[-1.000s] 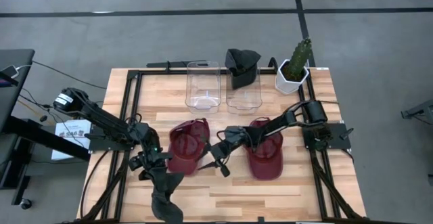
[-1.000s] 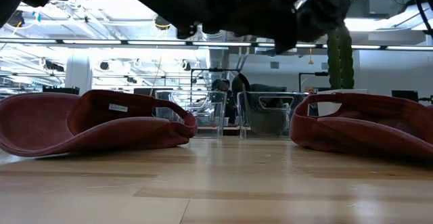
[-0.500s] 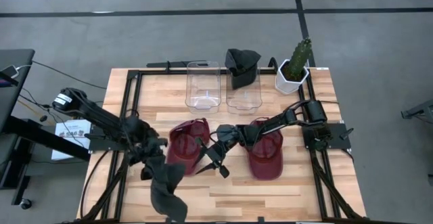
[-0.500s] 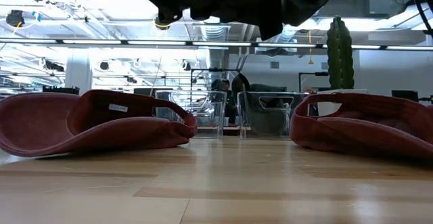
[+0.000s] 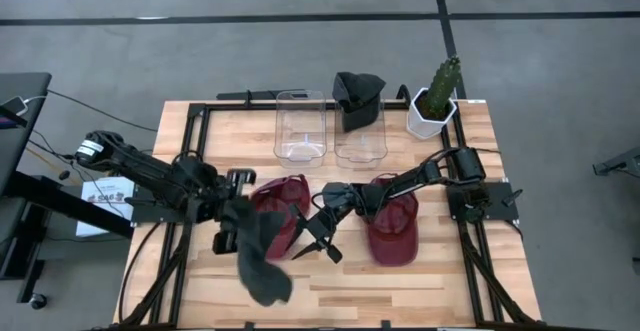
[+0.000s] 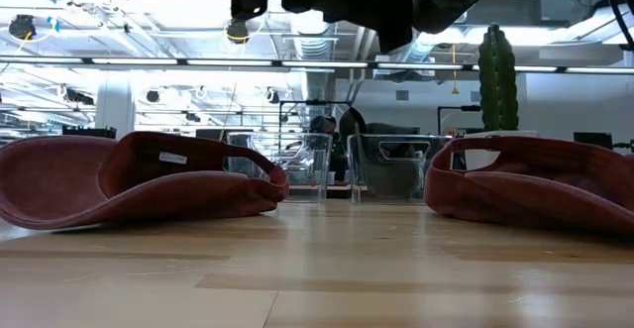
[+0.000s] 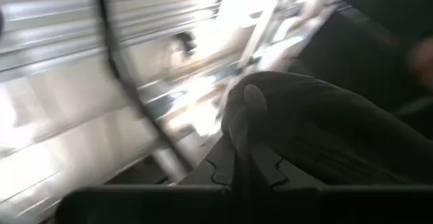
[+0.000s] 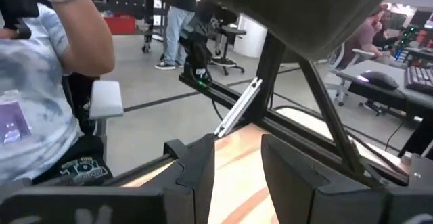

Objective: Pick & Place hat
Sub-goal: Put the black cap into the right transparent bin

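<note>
Four hats show on the wooden table point(image 5: 440, 291) — one dark, held up in the air, two maroon ones lying flat, and one black one set in a container. The dark hat point(image 5: 262, 256) hangs from the left gripper point(image 5: 238, 233), whose fingers are clamped tight on its cloth; the left wrist view shows the fabric point(image 7: 318, 136) pinched between the dark fingertips point(image 7: 233, 166). From above, this hat dangles over the near edge of the left maroon cap point(image 5: 283, 211), which lies upside down near the table's middle. The right maroon cap point(image 5: 395, 233) lies just beside it, well clear of the held hat.

The right gripper point(image 5: 312, 239) hovers between the two maroon caps, its fingers partly apart and holding nothing; its wrist view shows both fingers point(image 8: 196, 166) with a gap between them. In the low view both caps rest on the wood, the left one point(image 6: 139, 179) and the right one point(image 6: 535, 184), with the arms dark overhead.

Farther back stand two clear containers — the left container point(image 5: 300, 126) and the right container point(image 5: 360, 136), the latter with the black hat point(image 5: 357, 93) draped in its top. A potted cactus point(image 5: 437, 96) sits at the far right corner. A person point(image 8: 40, 82) shows beyond the table in the right wrist view.
</note>
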